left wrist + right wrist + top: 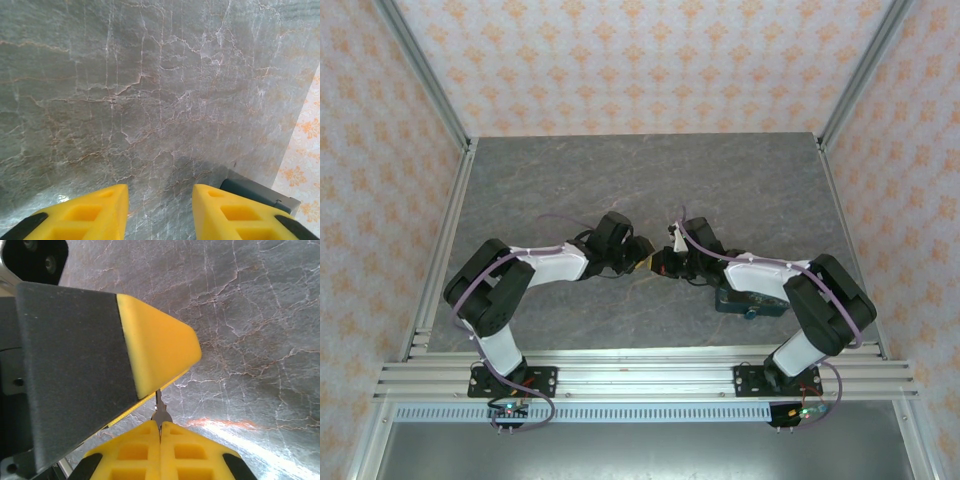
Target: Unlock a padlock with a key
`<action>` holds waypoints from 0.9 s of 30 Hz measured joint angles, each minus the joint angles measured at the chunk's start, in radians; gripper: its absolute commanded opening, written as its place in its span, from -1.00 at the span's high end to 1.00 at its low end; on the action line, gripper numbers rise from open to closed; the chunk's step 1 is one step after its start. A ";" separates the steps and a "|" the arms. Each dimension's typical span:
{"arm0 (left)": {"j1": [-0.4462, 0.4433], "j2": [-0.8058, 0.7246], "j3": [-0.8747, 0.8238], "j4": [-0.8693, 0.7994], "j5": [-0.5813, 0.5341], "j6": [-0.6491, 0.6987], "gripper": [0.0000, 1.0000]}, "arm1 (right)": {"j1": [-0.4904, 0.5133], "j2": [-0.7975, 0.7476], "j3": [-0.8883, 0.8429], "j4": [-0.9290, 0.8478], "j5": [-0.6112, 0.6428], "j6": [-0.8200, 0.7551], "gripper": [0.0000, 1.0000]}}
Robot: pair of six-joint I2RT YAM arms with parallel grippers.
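the cell is walled in pale wallpaper with an orange floral print and is framed by aluminium rails. a grey bench of veined, marble-like stone is spread beneath. a dark teal box is found lying on the bench towards its right front and is partly covered by the right arm. the left fingers, yellow wedges with black backs, are held spread, with bare stone seen between them. the right fingers are pressed together on the key, whose slim metallic tip is left protruding just beside one left finger.
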 measured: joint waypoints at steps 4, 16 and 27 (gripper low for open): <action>0.000 0.003 0.003 0.000 0.000 0.000 0.25 | -0.004 0.000 0.000 0.010 -0.003 0.007 1.00; 0.000 -0.004 -0.032 0.121 -0.021 -0.044 0.08 | -0.021 0.000 -0.051 0.156 -0.047 0.126 1.00; 0.031 -0.097 -0.055 0.192 -0.031 -0.056 -0.04 | -0.027 -0.004 -0.094 0.351 -0.069 0.319 1.00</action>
